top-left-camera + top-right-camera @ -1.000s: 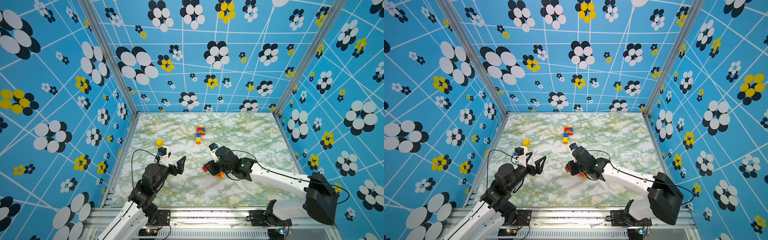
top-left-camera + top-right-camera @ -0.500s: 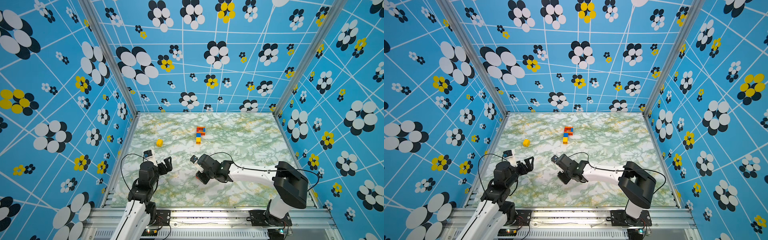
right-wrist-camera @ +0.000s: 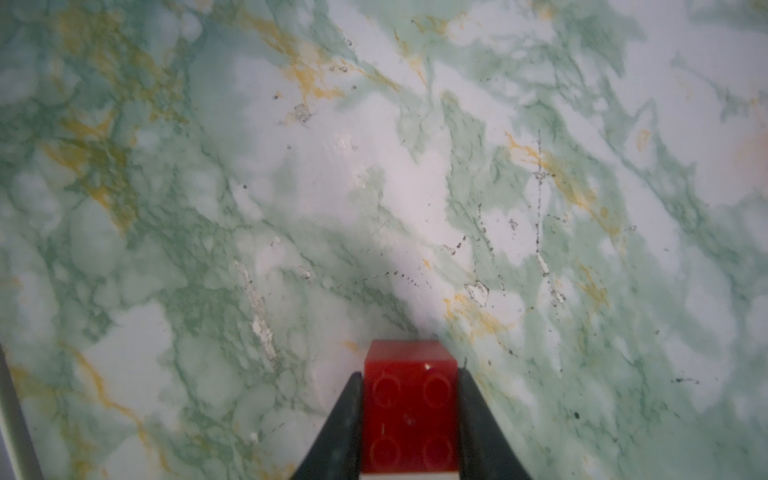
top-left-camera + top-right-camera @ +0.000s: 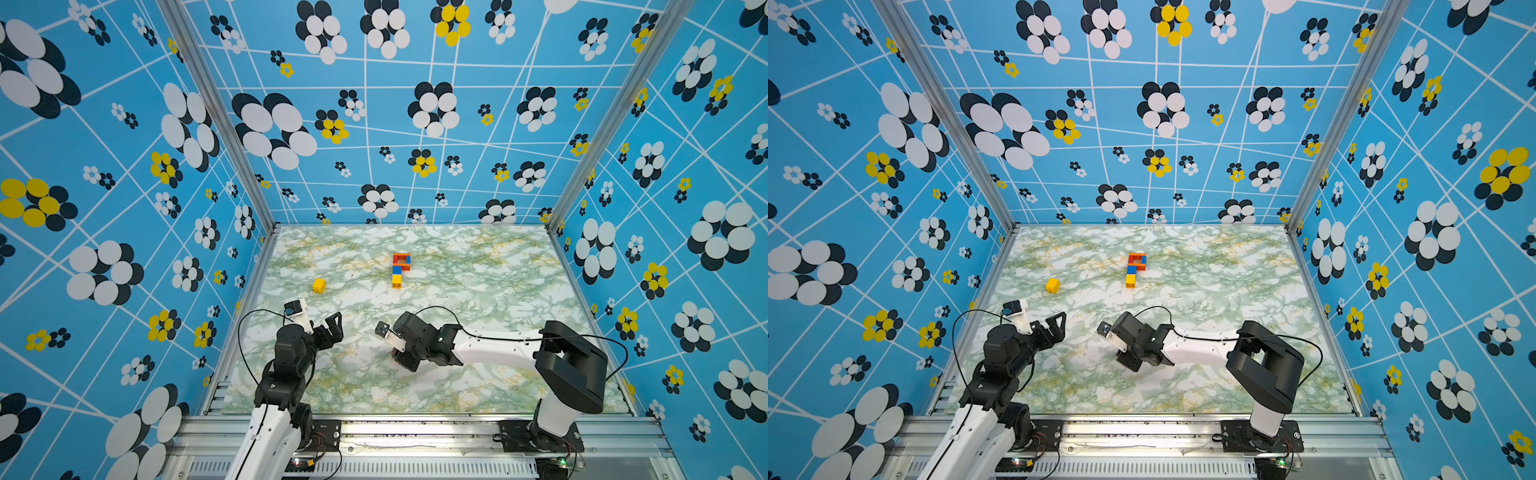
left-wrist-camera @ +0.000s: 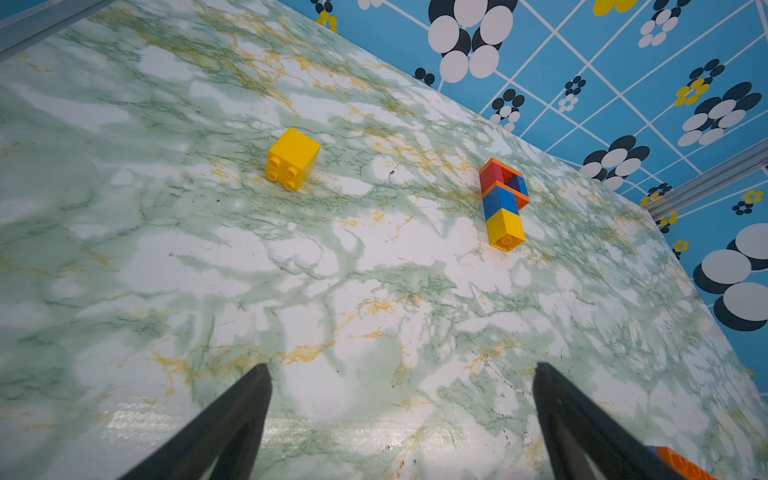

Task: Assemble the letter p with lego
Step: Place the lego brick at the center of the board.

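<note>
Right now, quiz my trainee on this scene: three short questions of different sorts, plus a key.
1. True or false: the left gripper is holding something.
2. What colour is the held brick in the right gripper?
3. The loose yellow brick lies: A) on the table, apart from the built stack; B) atop that stack; C) in a gripper.
Key: 1 false; 2 red; 3 A.

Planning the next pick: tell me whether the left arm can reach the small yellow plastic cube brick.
Probably yes. The left claw stands open and empty, facing the small yellow plastic cube brick, with only bare green marble tabletop between them.
</note>
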Controlling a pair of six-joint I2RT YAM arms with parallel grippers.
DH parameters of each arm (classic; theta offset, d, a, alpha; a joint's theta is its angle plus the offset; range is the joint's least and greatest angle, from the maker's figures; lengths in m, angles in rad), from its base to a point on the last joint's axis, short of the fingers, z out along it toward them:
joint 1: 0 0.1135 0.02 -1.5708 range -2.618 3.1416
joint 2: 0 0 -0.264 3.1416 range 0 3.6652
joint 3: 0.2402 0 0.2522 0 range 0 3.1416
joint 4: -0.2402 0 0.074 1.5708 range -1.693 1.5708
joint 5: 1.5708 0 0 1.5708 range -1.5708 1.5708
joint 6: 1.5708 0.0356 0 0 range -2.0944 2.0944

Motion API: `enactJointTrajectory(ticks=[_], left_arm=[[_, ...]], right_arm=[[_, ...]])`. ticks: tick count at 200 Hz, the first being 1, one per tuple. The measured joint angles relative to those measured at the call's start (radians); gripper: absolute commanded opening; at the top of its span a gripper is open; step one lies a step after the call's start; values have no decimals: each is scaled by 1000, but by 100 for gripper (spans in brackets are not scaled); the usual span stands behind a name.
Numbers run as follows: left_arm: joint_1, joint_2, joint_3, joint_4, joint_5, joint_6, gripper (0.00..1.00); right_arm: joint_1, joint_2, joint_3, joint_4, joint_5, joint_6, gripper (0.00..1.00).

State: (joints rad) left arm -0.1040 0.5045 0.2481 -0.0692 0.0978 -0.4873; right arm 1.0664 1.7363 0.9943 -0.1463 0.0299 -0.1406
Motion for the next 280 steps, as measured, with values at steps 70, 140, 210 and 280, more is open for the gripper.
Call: enactJointTrajectory(ticks=[70, 140, 210, 280], left_arm=[[0, 0, -1, -15, -3, -1, 99], [6, 29, 0, -40, -23, -7, 99], [8, 147, 38, -44, -39, -10, 99], [24, 467, 229, -82, -103, 17, 99]], right_arm=[[-12, -7, -6, -3, -71, -89, 40], [-27, -46, -33, -22, -58, -110, 55], [-28, -64, -50, -23, -2, -110, 54], [-26, -193, -68, -51, -19, -75, 54]])
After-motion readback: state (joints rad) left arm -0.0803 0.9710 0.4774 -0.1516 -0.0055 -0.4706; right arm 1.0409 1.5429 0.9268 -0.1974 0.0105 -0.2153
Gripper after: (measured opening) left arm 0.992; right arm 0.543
